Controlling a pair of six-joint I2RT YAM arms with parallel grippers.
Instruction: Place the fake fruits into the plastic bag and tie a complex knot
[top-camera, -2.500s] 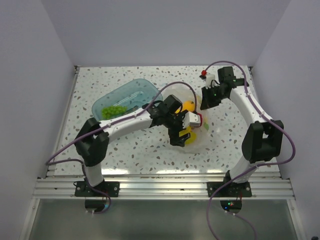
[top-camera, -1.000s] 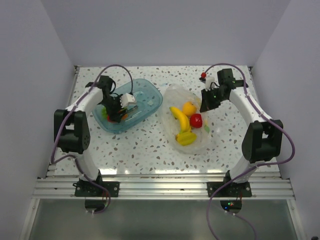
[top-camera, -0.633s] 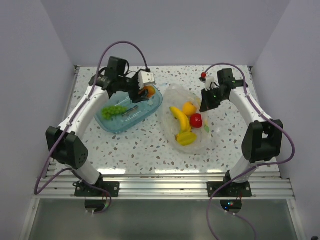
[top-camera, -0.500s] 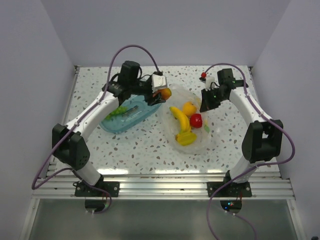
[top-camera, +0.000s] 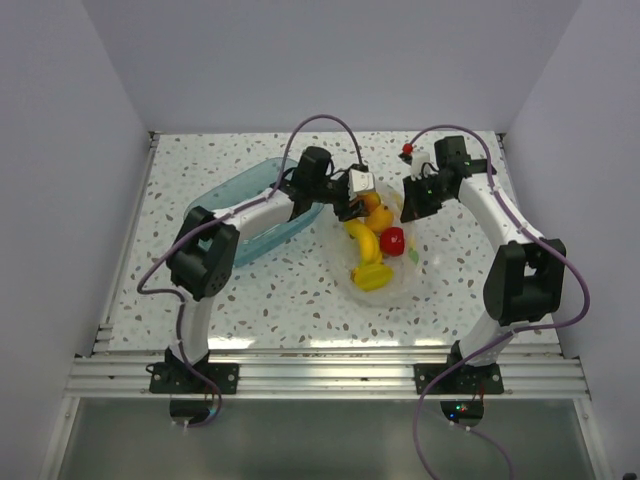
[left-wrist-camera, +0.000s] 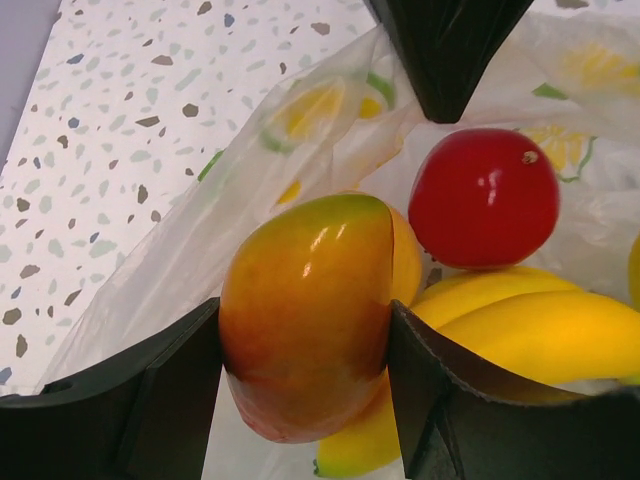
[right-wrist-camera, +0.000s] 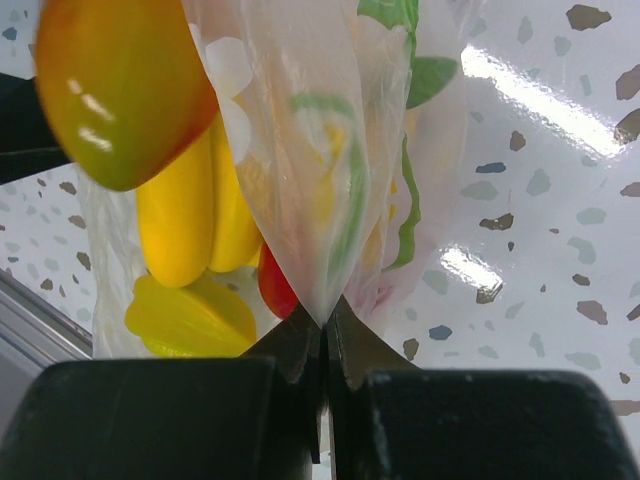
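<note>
The clear plastic bag (top-camera: 395, 268) lies open right of centre, holding a yellow banana bunch (top-camera: 362, 240), a red apple (top-camera: 393, 240), an orange (top-camera: 379, 216) and a yellow piece (top-camera: 370, 277). My left gripper (top-camera: 362, 197) is shut on the orange-red piece (left-wrist-camera: 305, 315) and holds it over the bag's mouth, above the bananas (left-wrist-camera: 520, 320) and beside the apple (left-wrist-camera: 483, 197). My right gripper (top-camera: 410, 206) is shut on the bag's far-right edge (right-wrist-camera: 320, 180) and holds it up. The grape cluster does not show.
The teal translucent tray (top-camera: 255, 188) sits at the back left, partly under my left arm. Grey walls close in the speckled table (top-camera: 280, 290) on three sides. The right wrist view also shows the orange-red piece (right-wrist-camera: 120, 90) and the bananas (right-wrist-camera: 190, 220).
My left arm left the bag, reached into the teal tray, closed on the orange-red piece and carried it right to above the bag's mouth. My right gripper has kept its hold on the bag.
</note>
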